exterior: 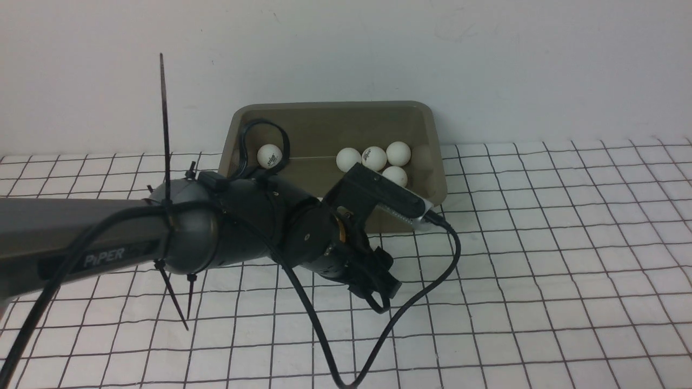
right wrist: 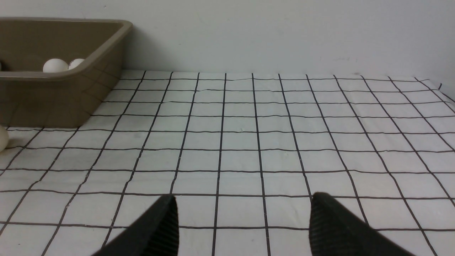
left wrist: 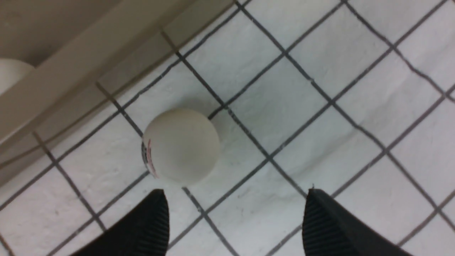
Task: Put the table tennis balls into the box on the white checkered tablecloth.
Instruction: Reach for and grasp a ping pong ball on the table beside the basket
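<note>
The olive-grey box [exterior: 335, 116] stands at the back of the white checkered tablecloth [exterior: 540, 270]. It holds several table tennis balls, such as one [exterior: 270, 155] at its left and a cluster [exterior: 374, 158] at its right. One loose ball [left wrist: 181, 146] with a printed logo lies on the cloth beside the box's outer wall [left wrist: 53, 89]. My left gripper [left wrist: 236, 197] is open and empty above the cloth, with the ball just beyond its fingertips and nearer one finger. My right gripper [right wrist: 243, 199] is open and empty over bare cloth, away from the box [right wrist: 71, 89].
My left arm [exterior: 243, 227] reaches across the front view, and its cable [exterior: 421, 292] loops over the cloth; it hides the loose ball there. A plain wall rises behind the box. In the right wrist view the loose ball [right wrist: 1, 138] shows at the frame edge.
</note>
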### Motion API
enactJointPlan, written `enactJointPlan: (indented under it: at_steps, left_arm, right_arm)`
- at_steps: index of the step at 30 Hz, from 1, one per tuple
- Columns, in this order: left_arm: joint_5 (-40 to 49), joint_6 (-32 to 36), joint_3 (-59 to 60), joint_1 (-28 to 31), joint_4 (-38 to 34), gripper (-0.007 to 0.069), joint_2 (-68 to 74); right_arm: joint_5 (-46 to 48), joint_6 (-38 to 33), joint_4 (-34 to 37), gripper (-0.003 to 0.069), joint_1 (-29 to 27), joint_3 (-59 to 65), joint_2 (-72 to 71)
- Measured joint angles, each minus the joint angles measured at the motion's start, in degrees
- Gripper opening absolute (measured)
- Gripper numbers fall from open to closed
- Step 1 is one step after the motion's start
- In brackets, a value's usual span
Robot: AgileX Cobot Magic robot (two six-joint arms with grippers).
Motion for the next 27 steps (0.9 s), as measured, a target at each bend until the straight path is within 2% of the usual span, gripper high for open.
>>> enactJointPlan:
  at_steps: [17,27]
  left_arm:
    - [-9.96,-1.45,0.00,0.12,0.19,0.0450,3.77]
    - [-6.67,-1.40,0.00,3.72,0.26,0.0450,3.77]
  right_arm:
    - [0.00,0.00,0.00,0.0451,0.00,0.00,0.00]
    - [0.00,0.00,0.00,0.0451,0.00,0.00,0.00]
